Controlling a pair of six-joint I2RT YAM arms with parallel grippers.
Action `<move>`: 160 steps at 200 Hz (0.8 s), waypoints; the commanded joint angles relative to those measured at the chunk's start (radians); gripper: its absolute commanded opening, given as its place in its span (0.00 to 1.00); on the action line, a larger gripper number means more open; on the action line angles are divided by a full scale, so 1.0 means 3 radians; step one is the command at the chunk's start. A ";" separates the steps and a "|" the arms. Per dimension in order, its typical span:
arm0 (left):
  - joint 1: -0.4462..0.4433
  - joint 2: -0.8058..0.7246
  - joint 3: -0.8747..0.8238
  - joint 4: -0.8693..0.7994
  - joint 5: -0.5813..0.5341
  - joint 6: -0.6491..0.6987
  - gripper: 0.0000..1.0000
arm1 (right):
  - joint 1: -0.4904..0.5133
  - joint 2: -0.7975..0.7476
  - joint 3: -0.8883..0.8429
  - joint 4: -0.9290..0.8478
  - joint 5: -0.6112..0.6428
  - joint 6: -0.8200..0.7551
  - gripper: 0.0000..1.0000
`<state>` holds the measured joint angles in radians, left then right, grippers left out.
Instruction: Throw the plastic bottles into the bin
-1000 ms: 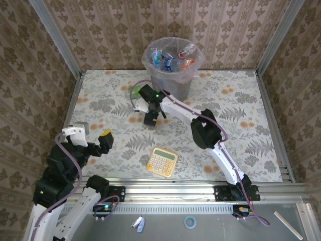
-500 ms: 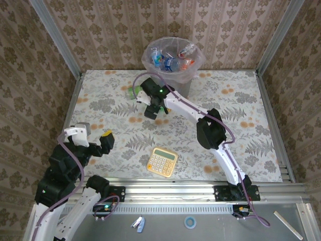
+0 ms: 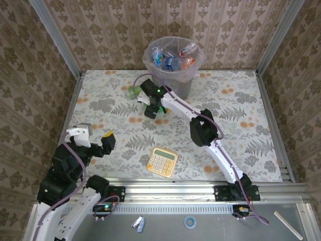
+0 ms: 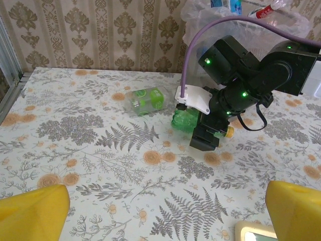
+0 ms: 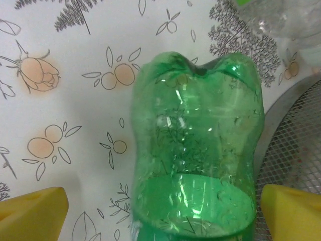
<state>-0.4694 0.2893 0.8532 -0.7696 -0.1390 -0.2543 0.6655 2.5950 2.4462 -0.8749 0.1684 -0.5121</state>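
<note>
Bin point(image 3: 182, 88) at the table's point(image 3: 241, 145) far edge holds several crushed bottles point(image 3: 171, 59). Right gripper point(image 3: 152, 111), jaws spread, straddles a green bottle point(image 5: 195, 165) just beside the bin, having advanced toward the far edge over the last second. Left gripper point(image 3: 94, 138) spread, empty, near the left edge.

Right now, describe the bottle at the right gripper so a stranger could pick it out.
Start at the bin at the table's far edge. Two bottles lie just in front of it, to the left. Yours is the green bottle between the right gripper's open fingers; the clear bottle beside it has a green label.
</note>
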 commanded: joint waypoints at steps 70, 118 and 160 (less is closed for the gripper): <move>0.0025 -0.0026 -0.0068 0.0110 0.0048 0.0064 1.00 | -0.0071 0.0085 0.0045 -0.0351 -0.0340 0.0199 0.73; 0.0020 -0.0022 -0.0076 0.0111 0.0025 0.0070 1.00 | -0.0001 -0.0322 -0.0672 0.0036 -0.0439 0.0273 0.58; 0.0021 -0.0025 -0.0078 0.0109 0.0025 0.0081 1.00 | 0.0075 -0.0859 -0.1331 0.0412 -0.0683 0.0455 0.43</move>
<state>-0.4694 0.2893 0.8352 -0.7555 -0.1352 -0.2531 0.6678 2.4474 2.1353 -0.8185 0.0383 -0.4274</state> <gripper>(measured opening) 0.997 0.614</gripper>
